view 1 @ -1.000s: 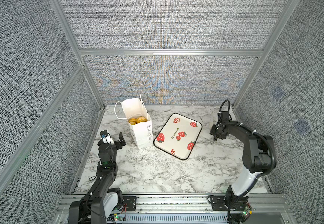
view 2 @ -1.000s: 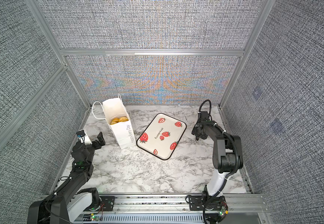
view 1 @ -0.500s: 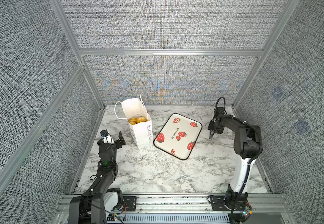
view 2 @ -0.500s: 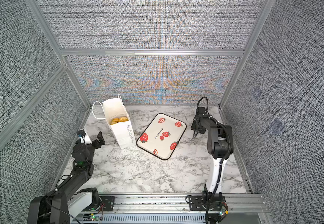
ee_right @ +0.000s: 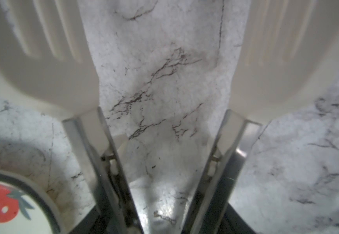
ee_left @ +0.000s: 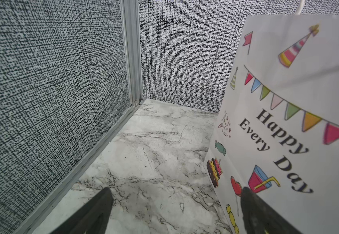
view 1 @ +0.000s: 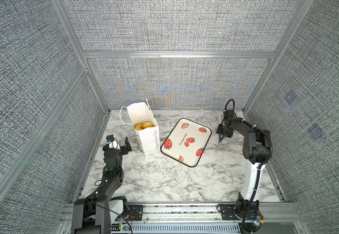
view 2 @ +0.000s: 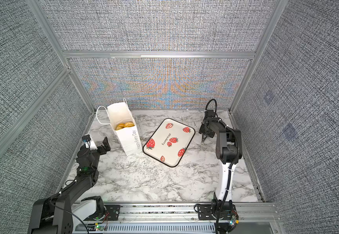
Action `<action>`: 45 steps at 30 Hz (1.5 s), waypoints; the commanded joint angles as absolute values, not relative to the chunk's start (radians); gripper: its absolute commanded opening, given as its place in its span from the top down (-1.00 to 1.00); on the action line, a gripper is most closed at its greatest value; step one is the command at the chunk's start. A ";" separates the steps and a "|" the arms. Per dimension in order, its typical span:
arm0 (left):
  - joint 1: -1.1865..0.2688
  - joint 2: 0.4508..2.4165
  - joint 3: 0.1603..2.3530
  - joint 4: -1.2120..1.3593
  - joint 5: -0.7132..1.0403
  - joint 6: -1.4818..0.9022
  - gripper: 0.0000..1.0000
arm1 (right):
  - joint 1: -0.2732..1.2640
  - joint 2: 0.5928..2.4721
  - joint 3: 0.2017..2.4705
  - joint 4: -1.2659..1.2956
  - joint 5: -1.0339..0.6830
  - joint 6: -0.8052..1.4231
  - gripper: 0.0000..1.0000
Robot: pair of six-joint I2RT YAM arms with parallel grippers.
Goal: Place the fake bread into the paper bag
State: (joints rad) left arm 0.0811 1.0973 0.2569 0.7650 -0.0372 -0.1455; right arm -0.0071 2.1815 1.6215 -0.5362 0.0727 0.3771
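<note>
The white paper bag (view 1: 149,139) (view 2: 129,141) stands upright at the back left, its mouth open. Golden fake bread (view 1: 144,125) (view 2: 125,125) lies inside it in both top views. My left gripper (view 1: 121,143) (view 2: 98,143) hovers low just left of the bag, open and empty; the left wrist view shows the bag's picture side (ee_left: 286,121) beside the gripper (ee_left: 175,191). My right gripper (view 1: 224,132) (view 2: 206,132) is at the back right, shut on white-tipped metal tongs (ee_right: 160,129) that are spread wide and point down at the table. No bread is in the tongs.
The cream strawberry-print tray (view 1: 187,152) (view 2: 170,150) with a black rim lies between the bag and the right arm; its corner (ee_right: 43,202) shows beside the tongs. Textured walls close in on three sides of the marble table.
The right arm has reached forward, moving its gripper a little to the back and left. Its jaws have widened and the tongs have spread. The left arm has barely moved.
</note>
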 commanded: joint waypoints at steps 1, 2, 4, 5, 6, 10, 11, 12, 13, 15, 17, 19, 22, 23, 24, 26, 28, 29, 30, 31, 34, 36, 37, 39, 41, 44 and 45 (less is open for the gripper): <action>0.081 1.097 0.262 0.795 -0.021 -0.133 -0.98 | -0.008 2.180 1.603 -0.565 0.056 0.376 -0.37; 0.082 1.098 0.261 0.796 -0.021 -0.132 -0.98 | -0.008 2.177 1.602 -0.561 0.054 0.375 -0.39; 0.081 1.099 0.260 0.799 -0.015 -0.133 -0.98 | -0.007 2.172 1.596 -0.559 0.052 0.374 -0.44; 0.081 1.100 0.258 0.803 -0.013 -0.133 -0.98 | -0.008 2.168 1.593 -0.556 0.049 0.371 -0.45; 0.081 1.101 0.255 0.806 -0.011 -0.133 -0.98 | -0.006 2.163 1.587 -0.553 0.048 0.372 -0.49; 0.082 1.109 0.247 0.821 -0.007 -0.135 -0.98 | -0.006 2.146 1.564 -0.540 0.051 0.367 -0.60; 0.081 1.110 0.246 0.824 -0.007 -0.135 -0.98 | -0.006 2.144 1.563 -0.542 0.052 0.366 -0.63; 0.081 1.112 0.247 0.826 -0.003 -0.135 -0.98 | -0.006 2.141 1.562 -0.543 0.052 0.365 -0.65; 0.081 1.114 0.248 0.828 -0.001 -0.134 -0.98 | -0.006 2.135 1.557 -0.539 0.053 0.367 -0.68; 0.082 1.117 0.250 0.829 0.000 -0.134 -0.98 | -0.006 2.119 1.541 -0.526 0.053 0.368 -0.82; 0.082 1.117 0.251 0.830 -0.001 -0.129 -0.98 | -0.004 2.095 1.521 -0.512 0.052 0.368 -0.96; 0.082 1.119 0.250 0.832 -0.002 -0.125 -0.98 | -0.002 2.061 1.491 -0.487 0.046 0.366 -0.98; 0.081 1.129 0.251 0.837 0.010 -0.123 -0.98 | 0.008 1.992 1.427 -0.428 0.032 0.349 -0.99; 0.081 1.133 0.250 0.841 0.015 -0.124 -0.98 | 0.013 1.968 1.403 -0.410 0.030 0.344 -0.99; 0.082 1.140 0.252 0.846 0.022 -0.123 -0.98 | 0.016 1.940 1.380 -0.390 0.023 0.339 -0.99; 0.081 1.155 0.251 0.858 0.032 -0.119 -0.98 | 0.025 1.883 1.323 -0.341 0.013 0.334 -0.99; 0.082 1.177 0.251 0.874 0.042 -0.113 -0.98 | 0.037 1.820 1.260 -0.289 0.017 0.326 -0.99; 0.081 1.184 0.251 0.881 0.050 -0.105 -0.98 | 0.046 1.794 1.235 -0.268 0.025 0.323 -0.99; 0.081 1.192 0.253 0.885 0.052 -0.103 -0.98 | 0.054 1.766 1.206 -0.247 0.037 0.320 -0.98; 0.081 1.201 0.253 0.889 0.053 -0.100 -0.98 | 0.063 1.738 1.177 -0.226 0.054 0.316 -0.98; 0.081 1.224 0.252 0.913 0.063 -0.091 -0.98 | 0.088 1.668 1.098 -0.171 0.122 0.316 -0.98; 0.081 1.247 0.252 0.931 0.074 -0.086 -0.98 | 0.094 1.632 1.058 -0.153 0.167 0.316 -0.97; 0.082 1.260 0.253 0.941 0.085 -0.075 -0.98 | 0.096 1.618 1.042 -0.148 0.193 0.313 -0.97; 0.082 1.282 0.256 0.950 0.099 -0.066 -0.98 | 0.102 1.575 0.988 -0.102 0.227 0.296 -0.96; 0.081 1.303 0.253 0.970 0.113 -0.057 -0.98 | 0.122 1.522 0.933 -0.039 0.266 0.262 -0.96; 0.082 1.342 0.250 1.012 0.155 -0.029 -0.98 | 0.167 1.433 0.809 0.055 0.329 0.220 -0.96; 0.081 1.355 0.248 1.030 0.162 -0.023 -0.98 | 0.175 1.409 0.780 0.087 0.340 0.204 -0.96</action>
State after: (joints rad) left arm 0.0811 1.3331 0.2493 0.9504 0.1123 -0.0555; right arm 0.1566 1.4540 0.8272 -0.0479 0.2546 0.2584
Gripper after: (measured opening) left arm 0.991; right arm 0.982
